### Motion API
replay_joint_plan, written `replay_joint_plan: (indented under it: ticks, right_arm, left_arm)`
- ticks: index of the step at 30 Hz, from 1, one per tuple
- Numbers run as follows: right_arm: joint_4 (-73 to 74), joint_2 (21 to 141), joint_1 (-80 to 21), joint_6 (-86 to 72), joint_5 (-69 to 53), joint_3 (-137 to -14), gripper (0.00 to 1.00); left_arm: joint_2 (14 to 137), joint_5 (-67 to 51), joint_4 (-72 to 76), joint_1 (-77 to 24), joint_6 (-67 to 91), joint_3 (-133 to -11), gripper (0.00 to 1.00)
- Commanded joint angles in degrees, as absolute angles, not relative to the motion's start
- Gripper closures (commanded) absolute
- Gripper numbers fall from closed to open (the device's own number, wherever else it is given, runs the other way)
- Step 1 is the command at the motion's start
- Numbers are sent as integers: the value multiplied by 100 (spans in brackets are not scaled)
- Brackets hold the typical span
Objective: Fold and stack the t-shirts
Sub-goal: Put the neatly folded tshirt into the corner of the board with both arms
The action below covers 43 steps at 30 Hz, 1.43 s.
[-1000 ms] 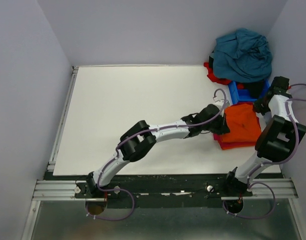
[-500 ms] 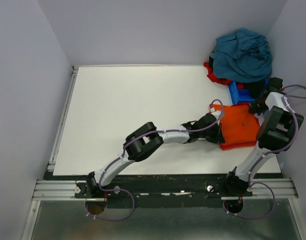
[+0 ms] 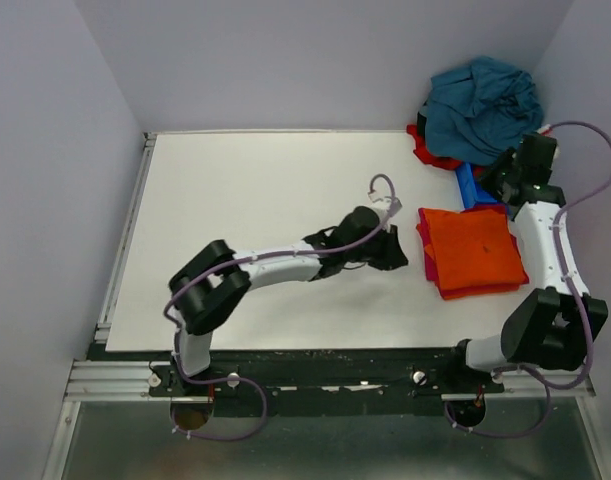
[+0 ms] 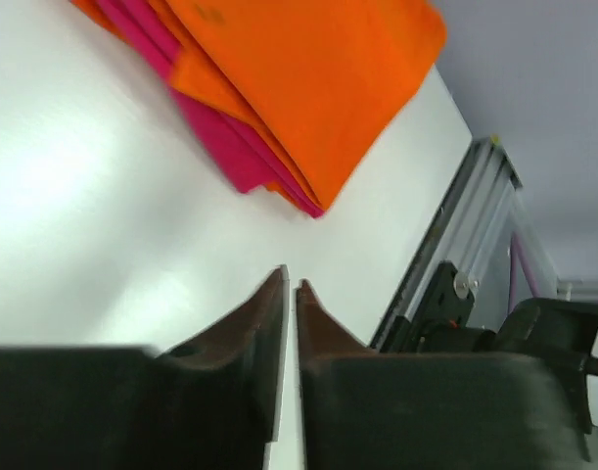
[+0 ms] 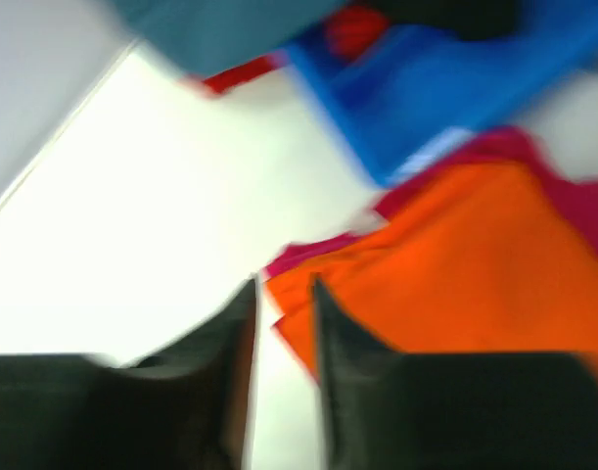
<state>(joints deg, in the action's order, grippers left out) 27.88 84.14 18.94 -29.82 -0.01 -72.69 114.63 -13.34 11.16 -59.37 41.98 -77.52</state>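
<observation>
your left gripper [image 4: 290, 282] has its two dark fingers parted by only a thin slit, and nothing sits between them. it hangs over the flat white table [image 3: 265, 200]. ahead of its tips, clear of them and a little to their left, lies the bright orange folded cloth t-shirt [image 4: 308, 88]. that shirt rests squarely on top of a magenta-red cloth t-shirt [image 4: 220, 142], whose edge peeks out along the side nearest those fingers. the two make one flat stack, near this gripper but not touching it.

your right gripper [image 5: 284, 294] stands with a plainer gap between its fingers and it, too, has hold of nothing. its wrist picture is blurred. the orange shirt fills the space just ahead and to the right of its tips, with the magenta-red one showing at the fringe. you cannot tell from here whether the tips touch the cloth. farther ahead of this gripper is the small blue plastic bin [image 5: 445, 88]. beyond the bin a crumpled teal-blue cloth t-shirt [image 3: 483, 108] is heaped over a red cloth t-shirt [image 3: 430, 150], both unfolded, well apart from the left gripper.
</observation>
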Motion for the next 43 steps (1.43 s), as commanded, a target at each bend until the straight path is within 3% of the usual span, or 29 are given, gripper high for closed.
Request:
replay_joint_plan:
  ticks: [1,4,5,6,8,14,21,30,43]
  right_arm:
    - [2471,8043,565,-2514,-447,-6865,45]
    - [1839,7525,46,-2487,-738,-6260,23]
    - [1611,7341,-165,-2453,-799,-6066,17]
    - [1478,7208,-315,-2409,-896,-5934,3]
    - [1345,7049,-710,-2242,-1054,-5792,0]
    - [687,6295,-1678,-2127,-458,-5020,0]
    - [-377,5134,-1811,-2320,-615,-3623,0]
    - [-1844,4825,-1828,-2680,-457,-2181,2]
    - [-1767,5150,-1828,-2707,-607,-2294,2]
  left_arm:
    - [9909,-494,1231,-5240,3482,-6525,59]
    - [9038,358,836,-4932,2955,-5934,26]
    - [8800,578,826,-4818,2797,-5628,20]
    - [8554,771,887,-4756,2717,-5338,14]
    - [8114,1019,1194,-4580,2646,-4758,7]
    - [7024,2037,906,-4360,2690,-4061,4]
    - [6153,3304,808,-4289,2549,-3420,2]
    - [5300,3322,1880,-4289,2303,-2374,3]
    - [5572,3499,1626,-4280,2557,-2602,3]
